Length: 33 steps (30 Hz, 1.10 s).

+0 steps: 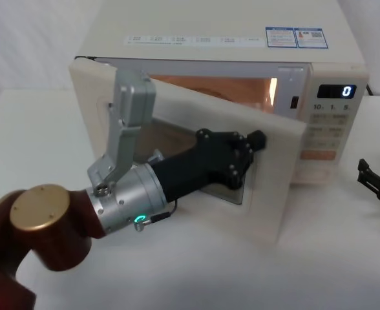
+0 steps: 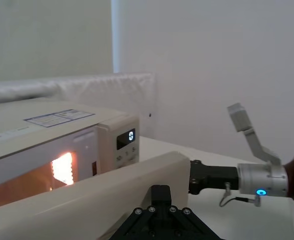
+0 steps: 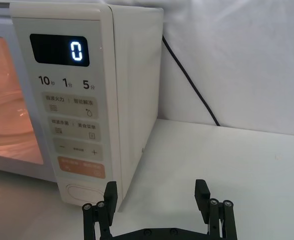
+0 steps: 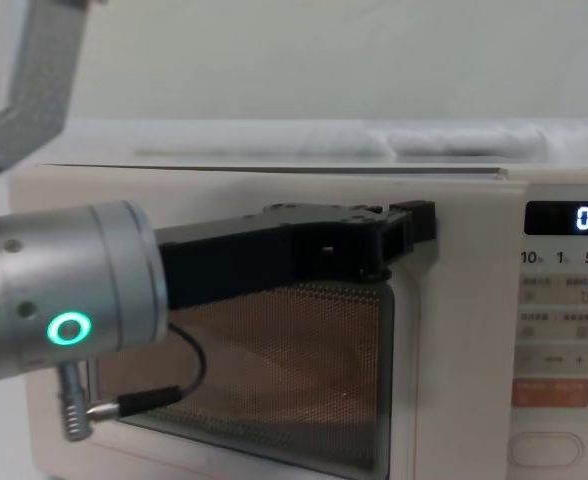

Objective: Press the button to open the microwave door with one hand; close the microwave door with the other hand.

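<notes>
The microwave door (image 1: pixel 275 194) stands partly open, swung out from its left hinge, and the cavity behind it glows orange. My left gripper (image 1: pixel 257 139), black on a silver wrist with a green ring (image 4: pixel 69 328), is shut and rests against the door's outer face near the window's top right corner (image 4: pixel 414 226). Over the door's top edge (image 2: pixel 102 200) the lit cavity and the display show. The cream oval button (image 3: pixel 82 194) sits at the bottom of the control panel (image 4: pixel 546 450). My right gripper (image 3: pixel 157 192) is open, low and right of the microwave (image 1: pixel 376 181), apart from the button.
The microwave stands on a white table (image 1: pixel 345 258) with a white wall behind. The display (image 3: pixel 76 50) reads 0. A black power cord (image 3: pixel 192 80) runs down the wall behind the microwave's right side.
</notes>
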{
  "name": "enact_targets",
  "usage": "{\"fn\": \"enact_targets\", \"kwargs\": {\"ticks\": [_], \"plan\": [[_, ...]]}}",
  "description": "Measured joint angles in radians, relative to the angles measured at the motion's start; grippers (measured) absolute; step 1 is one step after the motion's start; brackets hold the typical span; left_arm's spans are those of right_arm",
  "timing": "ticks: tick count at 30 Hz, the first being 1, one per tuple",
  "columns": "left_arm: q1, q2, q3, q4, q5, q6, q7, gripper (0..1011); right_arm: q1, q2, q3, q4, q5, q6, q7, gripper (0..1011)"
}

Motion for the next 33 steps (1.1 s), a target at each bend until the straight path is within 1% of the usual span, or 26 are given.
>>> {"fn": "enact_targets", "kwargs": {"ticks": [1,3,7,9,10,15,21,27,33], "plan": [[0.0,0.0,0.0,0.0,0.0,0.0,0.0,0,0.0,0.0,0.0,0.0,0.0,0.0,0.0,1002],[-0.026,-0.011,0.015,0.031,-0.001,-0.005,0.008,0,0.0,0.0,0.0,0.0,0.0,0.0,0.0,1002],[-0.045,-0.021,0.029,0.055,-0.001,-0.013,0.019,0,0.0,0.0,0.0,0.0,0.0,0.0,0.0,1002],[-0.059,-0.033,0.041,0.078,-0.001,-0.025,0.036,0,0.0,0.0,0.0,0.0,0.0,0.0,0.0,1002],[-0.059,-0.033,0.041,0.078,-0.001,-0.025,0.036,0,0.0,0.0,0.0,0.0,0.0,0.0,0.0,1002],[-0.075,-0.058,0.057,0.108,-0.002,-0.044,0.068,0,0.0,0.0,0.0,0.0,0.0,0.0,0.0,1002],[-0.1,-0.1,0.073,0.147,-0.003,-0.07,0.109,0,0.0,0.0,0.0,0.0,0.0,0.0,0.0,1002],[-0.12,-0.123,0.094,0.17,0.007,-0.073,0.121,0,0.0,0.0,0.0,0.0,0.0,0.0,0.0,1002],[-0.13,-0.136,0.113,0.191,0.018,-0.07,0.122,0,0.0,0.0,0.0,0.0,0.0,0.0,0.0,1002]]}}
